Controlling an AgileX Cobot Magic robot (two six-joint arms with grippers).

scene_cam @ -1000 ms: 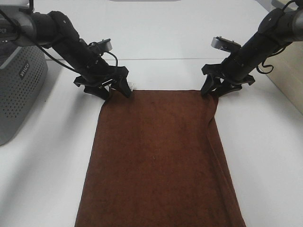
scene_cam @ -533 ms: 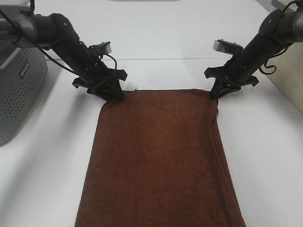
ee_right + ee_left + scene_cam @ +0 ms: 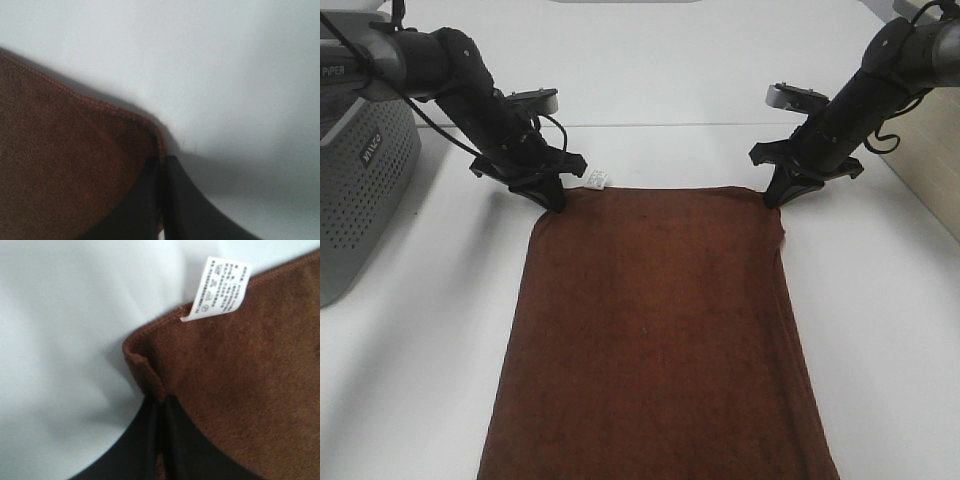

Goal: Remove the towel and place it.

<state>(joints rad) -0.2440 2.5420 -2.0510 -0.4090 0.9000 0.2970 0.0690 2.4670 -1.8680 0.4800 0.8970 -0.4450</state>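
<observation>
Basket (image 3: 360, 190) first: grey and perforated, sitting at the left edge of the white table (image 3: 660, 80), well apart from the cloth. Next over, the left gripper (image 3: 556, 200) is angled down onto the far left corner of the towel (image 3: 660, 340). The wrist cam shows its jaws pressed together with the curled-up hem of that corner pinched between them. Just right of it, a little white tag (image 3: 597, 181) sticks out from the towel's far edge and lies on the table. The towel itself is dark reddish-brown and spread flat down the middle of the table. It runs from the two claws toward the near side and out of frame, with a slight lengthwise ridge along its right side. Over on the right, the right gripper (image 3: 776, 197) has the far right corner the same way, jaws squeezed together on the hem.
</observation>
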